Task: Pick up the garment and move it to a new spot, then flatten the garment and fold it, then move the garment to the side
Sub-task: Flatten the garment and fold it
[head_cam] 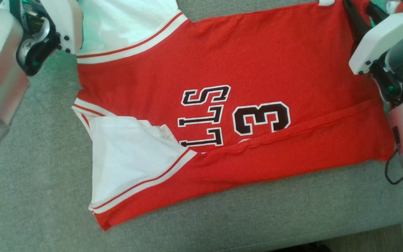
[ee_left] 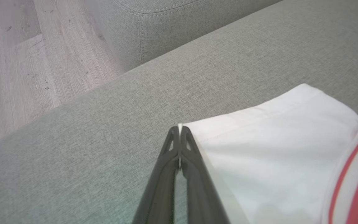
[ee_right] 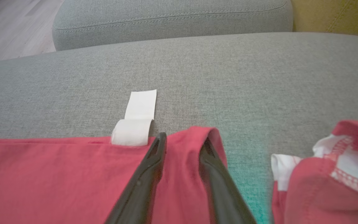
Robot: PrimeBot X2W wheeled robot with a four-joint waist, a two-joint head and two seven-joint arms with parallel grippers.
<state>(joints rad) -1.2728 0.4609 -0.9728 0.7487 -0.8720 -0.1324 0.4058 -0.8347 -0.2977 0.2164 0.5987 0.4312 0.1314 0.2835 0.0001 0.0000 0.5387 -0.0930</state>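
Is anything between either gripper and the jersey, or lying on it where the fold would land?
Nothing visible. The left gripper is shut on the corner of the white sleeve. The right gripper straddles a raised fold at the hem of the red jersey, beside the white tag, jaws apart. Nothing lies on the jersey's printed front.

From my screen this reads as a home living room. I'm working over a grey fabric sofa (head_cam: pixel 222 210) with a stitched-seam cushion (ee_right: pixel 172 21). Pale wood-look floor (ee_left: pixel 26 62) runs beside it, and something mustard-yellow (ee_right: pixel 337 15) sits next to that cushion.
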